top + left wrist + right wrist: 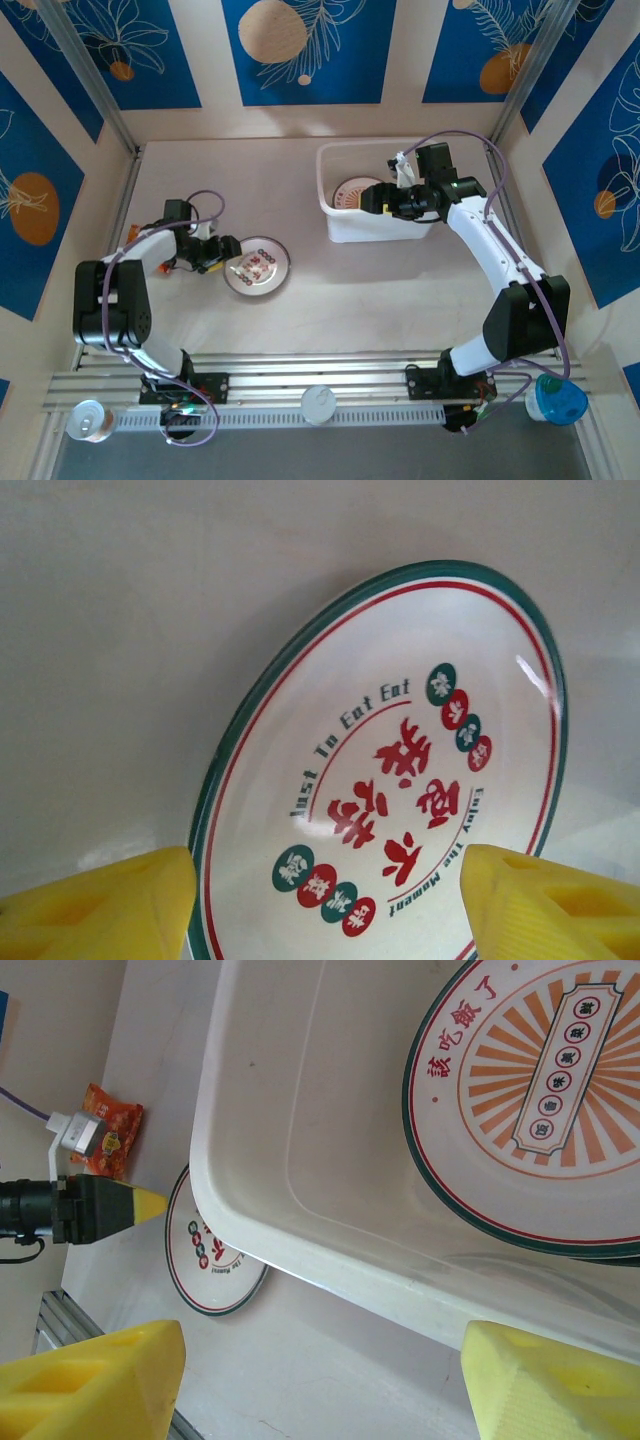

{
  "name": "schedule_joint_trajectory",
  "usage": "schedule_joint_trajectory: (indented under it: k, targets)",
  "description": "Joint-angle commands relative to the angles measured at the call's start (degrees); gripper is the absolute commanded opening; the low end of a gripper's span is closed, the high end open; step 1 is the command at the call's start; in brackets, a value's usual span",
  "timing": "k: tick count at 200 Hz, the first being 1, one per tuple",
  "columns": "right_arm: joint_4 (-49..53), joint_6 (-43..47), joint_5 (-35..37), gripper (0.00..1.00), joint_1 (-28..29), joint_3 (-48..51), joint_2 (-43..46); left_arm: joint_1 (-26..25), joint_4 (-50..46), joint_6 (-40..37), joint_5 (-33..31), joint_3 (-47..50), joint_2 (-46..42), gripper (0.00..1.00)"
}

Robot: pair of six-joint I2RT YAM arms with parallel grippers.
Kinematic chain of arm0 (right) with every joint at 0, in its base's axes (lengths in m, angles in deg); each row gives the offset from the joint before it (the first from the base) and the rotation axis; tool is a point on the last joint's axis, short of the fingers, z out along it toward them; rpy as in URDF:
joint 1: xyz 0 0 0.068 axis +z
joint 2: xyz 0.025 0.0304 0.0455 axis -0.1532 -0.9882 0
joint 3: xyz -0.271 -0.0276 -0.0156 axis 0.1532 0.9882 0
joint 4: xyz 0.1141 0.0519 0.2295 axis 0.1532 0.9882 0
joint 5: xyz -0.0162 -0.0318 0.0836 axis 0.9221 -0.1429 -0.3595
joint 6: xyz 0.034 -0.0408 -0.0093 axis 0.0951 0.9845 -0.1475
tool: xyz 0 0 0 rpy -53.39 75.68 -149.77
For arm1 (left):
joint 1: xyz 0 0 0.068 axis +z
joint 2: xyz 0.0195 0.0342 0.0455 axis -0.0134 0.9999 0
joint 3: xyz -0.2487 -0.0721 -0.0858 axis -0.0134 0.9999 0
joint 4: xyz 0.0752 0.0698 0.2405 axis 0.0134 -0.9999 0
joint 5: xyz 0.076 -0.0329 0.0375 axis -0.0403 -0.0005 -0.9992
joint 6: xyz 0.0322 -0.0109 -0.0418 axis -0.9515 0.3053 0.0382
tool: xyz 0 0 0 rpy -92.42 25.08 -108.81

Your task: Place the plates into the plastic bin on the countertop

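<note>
A: State of the left tool (pixel 222 255)?

B: Spread. Its fingers (pixel 100 905) stand either side of the near rim of the plate (pixel 400 760), and no pinch is visible. The plate lies flat on the tabletop (pixel 330 310), well apart from the bin (pixel 323 185).

A: And the right tool (pixel 370 198)?

B: Also spread, holding nothing. It hangs over the bin, above the stack (pixel 540 1090) already inside.

A: What could go wrong from here?

B: I see three likely faults.
1. The plate looks glazed, with a thin, low rim. If the fingers close too high, they will probably skid over the rim and push the plate along instead of lifting it.
2. A grip on one edge leaves most of the plate unsupported. It may tilt and slip out on the way across, or clip the bin's lip.
3. The right tool sits in the space over the bin. Unless it clears, the two arms could meet at the drop.

A: Anything else?

B: A packet (pixel 110 1130) lies near the left arm and could get swept aside.
</note>
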Motion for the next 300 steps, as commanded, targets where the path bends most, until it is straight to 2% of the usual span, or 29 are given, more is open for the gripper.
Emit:
schedule_joint_trajectory:
  k: [1, 56, 104, 148, 188, 200, 261, 300]
  targets:
    - [-0.04, -0.77, -0.02, 0.74, 0.56, -0.23, -0.40, 0.30, -2.78, -1.31, -0.21, -0.11, -2.09, 0.70]
    - [0.12, -0.55, 0.13, 0.74, 0.66, -0.15, -0.13, 1.62, -3.97, -2.95, -3.17, 0.23, -2.09, 0.71]
    - [0.21, -0.55, 0.30, 0.74, 0.70, -0.01, -0.04, 1.53, -3.17, -3.82, 0.28, -0.10, 3.89, 0.67]
    - [0.05, -0.65, 0.40, 0.74, 0.68, 0.30, -0.04, 1.19, -1.77, -3.76, 4.02, 0.31, 5.73, 0.59]
    - [0.00, -0.73, 0.22, 0.74, 0.75, -0.27, -0.99, 0.56, -1.41, -3.77, 6.27, -0.47, 8.60, 0.57]
    - [0.05, -0.71, 0.22, 0.74, 0.83, -0.27, -1.09, 0.44, -1.33, -3.75, 6.52, -0.65, 9.06, 0.54]
    - [0.15, -0.78, 0.11, 0.73, 1.08, -0.58, -1.36, 0.33, -1.46, -3.71, 7.37, -0.92, 8.48, 0.27]
    - [0.27, -0.92, -0.13, 0.73, 1.53, -0.89, -1.27, 0.27, -1.41, -3.24, 8.00, -0.59, 6.80, 0.16]
